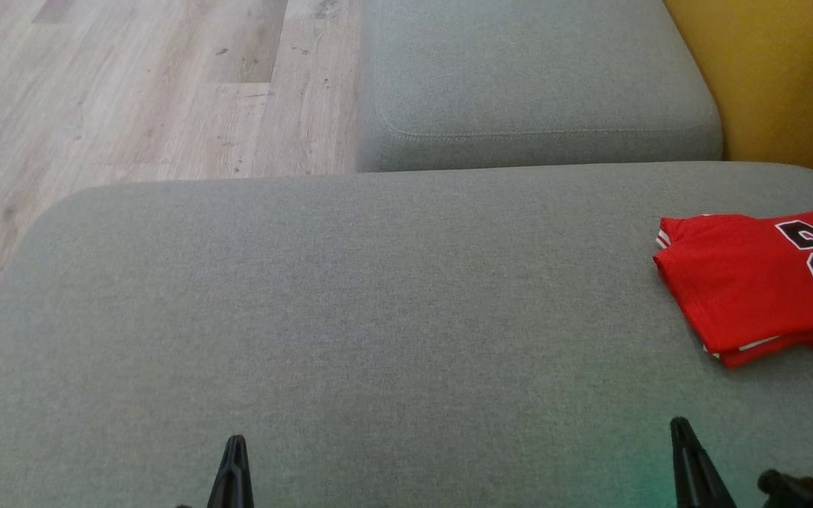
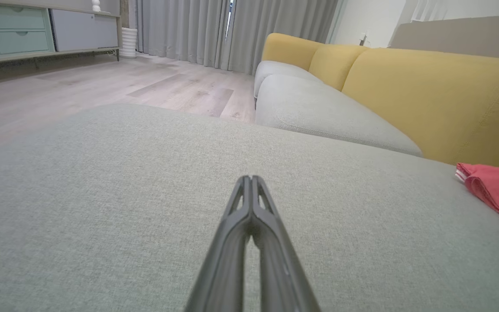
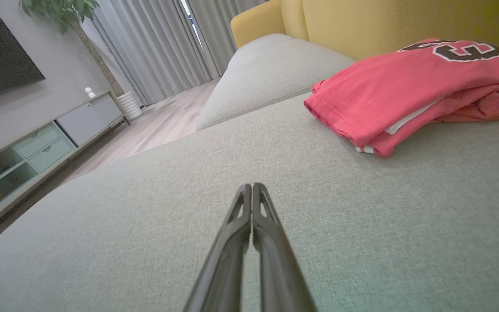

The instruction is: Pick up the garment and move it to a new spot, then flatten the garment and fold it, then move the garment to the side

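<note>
Floorboards [image 1: 131,92] of pale wood fill the far left. From our left wrist we see them run to a low cabinet [image 2: 15,30] with mint drawers and to long grey curtains [image 2: 232,30]. Our left gripper [image 1: 235,441] sits at the near left over the wide grey seat cushion [image 1: 378,296], its two dark fingers pressed together with nothing between them. The cushion's woven surface lies flat and smooth across the middle. At the far centre a second grey cushion [image 1: 533,77] butts against it. Our right gripper [image 1: 680,423] hangs at the near right over the same wide cushion, jaws closed tip to tip and holding nothing. Farther right lies the garment [image 1: 745,282], a red jersey with black-and-white numerals. It is folded on the right side of the wide cushion, apart from both grippers, and cut off by the right edge of the head view. A yellow backrest [image 1: 787,77] rises at the far right.
</note>
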Robot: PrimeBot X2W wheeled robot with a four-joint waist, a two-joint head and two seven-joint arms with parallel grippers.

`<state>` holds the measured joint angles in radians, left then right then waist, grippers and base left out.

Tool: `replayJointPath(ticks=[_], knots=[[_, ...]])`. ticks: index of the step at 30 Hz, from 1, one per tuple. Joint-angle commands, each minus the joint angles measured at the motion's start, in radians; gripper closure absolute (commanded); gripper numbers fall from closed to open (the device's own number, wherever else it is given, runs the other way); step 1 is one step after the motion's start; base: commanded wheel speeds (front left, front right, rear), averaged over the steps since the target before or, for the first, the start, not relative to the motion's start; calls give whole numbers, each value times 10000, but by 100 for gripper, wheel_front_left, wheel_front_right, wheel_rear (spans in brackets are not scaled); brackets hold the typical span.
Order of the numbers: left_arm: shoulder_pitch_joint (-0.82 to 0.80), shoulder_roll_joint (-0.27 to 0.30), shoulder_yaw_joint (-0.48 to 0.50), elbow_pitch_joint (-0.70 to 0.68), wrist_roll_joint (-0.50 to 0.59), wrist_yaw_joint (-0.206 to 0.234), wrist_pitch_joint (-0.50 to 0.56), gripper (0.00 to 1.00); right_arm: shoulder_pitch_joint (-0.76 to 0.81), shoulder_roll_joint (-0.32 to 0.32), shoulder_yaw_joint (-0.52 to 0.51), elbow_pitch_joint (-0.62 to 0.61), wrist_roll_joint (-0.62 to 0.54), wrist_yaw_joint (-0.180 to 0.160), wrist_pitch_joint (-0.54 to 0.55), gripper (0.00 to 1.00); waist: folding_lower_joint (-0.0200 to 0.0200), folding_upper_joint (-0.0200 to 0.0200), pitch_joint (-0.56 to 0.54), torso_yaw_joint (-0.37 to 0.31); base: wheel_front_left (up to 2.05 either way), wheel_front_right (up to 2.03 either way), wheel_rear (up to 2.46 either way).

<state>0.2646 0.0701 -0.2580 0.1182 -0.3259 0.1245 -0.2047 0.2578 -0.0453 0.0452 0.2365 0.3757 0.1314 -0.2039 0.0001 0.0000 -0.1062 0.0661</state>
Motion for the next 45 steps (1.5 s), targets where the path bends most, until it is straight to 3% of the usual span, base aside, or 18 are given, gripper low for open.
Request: replayJointPath(ticks=[1,45], knots=[[-474,83,173,-257,-303,-79,32,100,-549,-125,-54,-293,316,-1,44,100,0,0,14,-8,0,0,0],[-1808,168,1365,365,-5740,-1111,1114,100,-1822,-245,-481,-150,5482,-4,1174,100,-1,0,463,-279,0,0,0]])
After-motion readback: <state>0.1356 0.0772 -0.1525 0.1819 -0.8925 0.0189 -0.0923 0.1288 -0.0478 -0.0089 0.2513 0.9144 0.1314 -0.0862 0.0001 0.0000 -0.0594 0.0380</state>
